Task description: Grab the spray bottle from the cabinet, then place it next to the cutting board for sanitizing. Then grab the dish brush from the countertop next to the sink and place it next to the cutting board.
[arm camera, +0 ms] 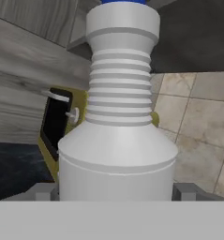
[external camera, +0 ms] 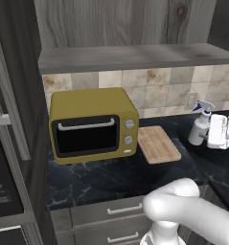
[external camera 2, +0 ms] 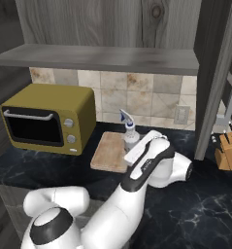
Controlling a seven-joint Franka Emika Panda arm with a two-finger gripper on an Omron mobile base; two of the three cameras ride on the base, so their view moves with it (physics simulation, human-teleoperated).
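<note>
The spray bottle (external camera: 199, 128), off-white with a blue trigger head, is held slightly tilted in my gripper at the right of the cutting board (external camera: 158, 143) above the black countertop (external camera: 101, 177). My gripper (external camera: 203, 136) reaches it from the right. Its jaws are set wide and lie against both sides of the body. In the hand view the spray bottle (arm camera: 117, 140) sits close up between the fingertips (arm camera: 44, 191). From the right base view, the spray bottle (external camera 2: 130, 132) is by the far right corner of the cutting board (external camera 2: 109, 151), with my gripper (external camera 2: 131, 144) on it. The dish brush and the sink are out of view.
A yellow toaster oven (external camera: 93, 125) stands left of the board. The cabinet's grey shelf board (external camera: 135, 57) hangs above the counter. A dark cabinet with a built-in microwave (external camera: 1, 182) is at the far left. A wooden knife block (external camera 2: 229, 151) stands at the right.
</note>
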